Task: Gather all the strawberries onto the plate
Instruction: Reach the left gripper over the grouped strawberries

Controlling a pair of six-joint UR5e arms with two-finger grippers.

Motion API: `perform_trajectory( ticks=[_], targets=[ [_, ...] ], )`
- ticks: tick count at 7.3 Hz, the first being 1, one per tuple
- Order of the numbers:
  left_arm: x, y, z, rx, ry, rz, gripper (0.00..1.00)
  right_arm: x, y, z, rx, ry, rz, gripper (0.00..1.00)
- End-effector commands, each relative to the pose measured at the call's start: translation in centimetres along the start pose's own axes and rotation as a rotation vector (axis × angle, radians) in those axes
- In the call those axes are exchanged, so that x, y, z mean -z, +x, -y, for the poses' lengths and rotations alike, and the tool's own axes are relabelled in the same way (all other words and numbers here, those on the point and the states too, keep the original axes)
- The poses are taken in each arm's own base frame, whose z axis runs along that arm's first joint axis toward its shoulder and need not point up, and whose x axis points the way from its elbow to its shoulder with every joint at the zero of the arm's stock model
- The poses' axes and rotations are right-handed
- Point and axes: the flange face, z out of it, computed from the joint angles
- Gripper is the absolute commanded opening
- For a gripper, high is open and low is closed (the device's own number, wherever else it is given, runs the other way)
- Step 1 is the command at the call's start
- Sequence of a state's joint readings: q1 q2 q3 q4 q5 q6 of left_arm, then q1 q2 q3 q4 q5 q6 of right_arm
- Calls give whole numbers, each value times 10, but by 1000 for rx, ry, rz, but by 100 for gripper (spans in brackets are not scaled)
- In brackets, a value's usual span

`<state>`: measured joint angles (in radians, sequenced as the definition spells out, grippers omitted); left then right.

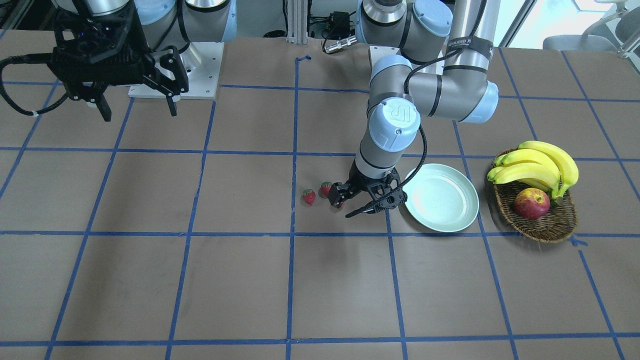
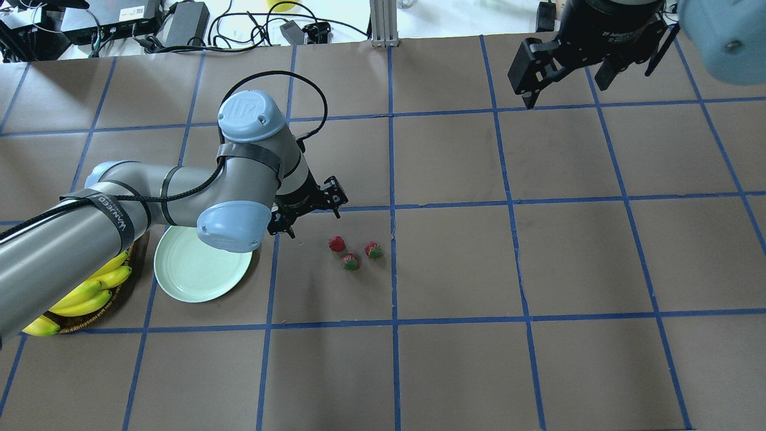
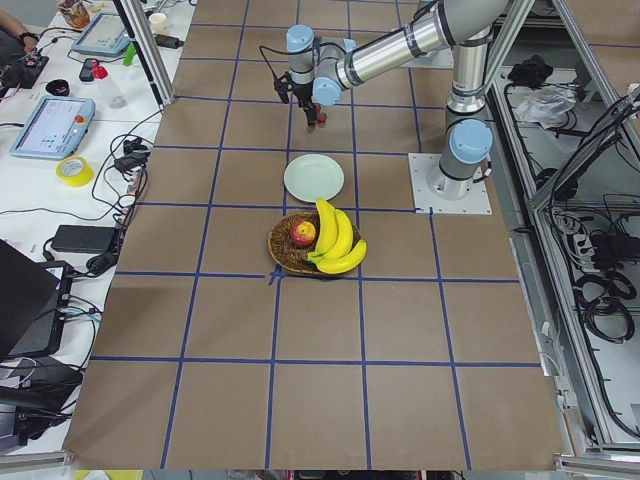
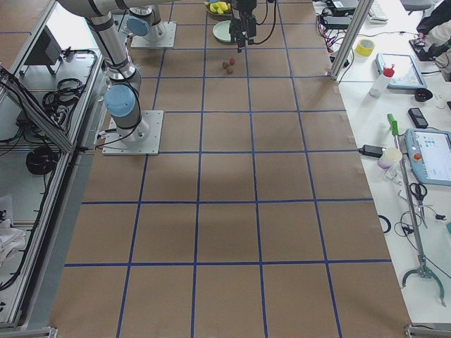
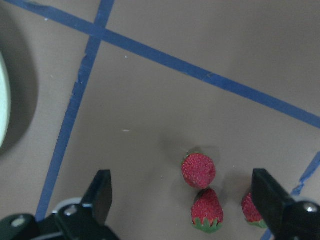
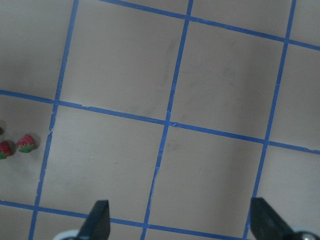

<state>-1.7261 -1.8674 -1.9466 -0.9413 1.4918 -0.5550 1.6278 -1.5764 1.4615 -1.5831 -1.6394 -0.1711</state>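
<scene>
Light is bright and even, falling from above, so the brown table (image 1: 150, 280) carries only a faint, soft-edged shadow under the left arm (image 1: 390, 135). The front-facing view's top right corner is washed out to white, and the top strip of the overhead view is overexposed too. The left wrist view is sharp on the strawberries (image 5: 198, 170) but blurred on the near fingers (image 5: 102, 192) of the left gripper (image 5: 180, 171). A dark, soft shadow lies beside the plate (image 5: 2, 110).
</scene>
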Motion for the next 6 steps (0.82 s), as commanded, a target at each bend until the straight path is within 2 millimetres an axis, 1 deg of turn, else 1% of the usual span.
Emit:
perform_trajectory(
  ticks=[1, 2, 3, 5, 6],
  targets=[
    [-19, 4, 2, 1, -22, -5, 100, 5, 6, -2, 6, 9, -10, 99],
    [-27, 5, 4, 1, -29, -2, 100, 5, 5, -3, -141, 2, -3, 100],
    [-34, 6, 6, 1, -30, -4, 98, 6, 6, -3, -131, 10, -4, 99],
    [-45, 10, 6, 15, -53, -19, 98, -2, 5, -4, -121, -5, -10, 100],
    [-46, 9, 6, 15, -56, -18, 83, -1, 7, -2, -154, -8, -7, 100]
  ],
)
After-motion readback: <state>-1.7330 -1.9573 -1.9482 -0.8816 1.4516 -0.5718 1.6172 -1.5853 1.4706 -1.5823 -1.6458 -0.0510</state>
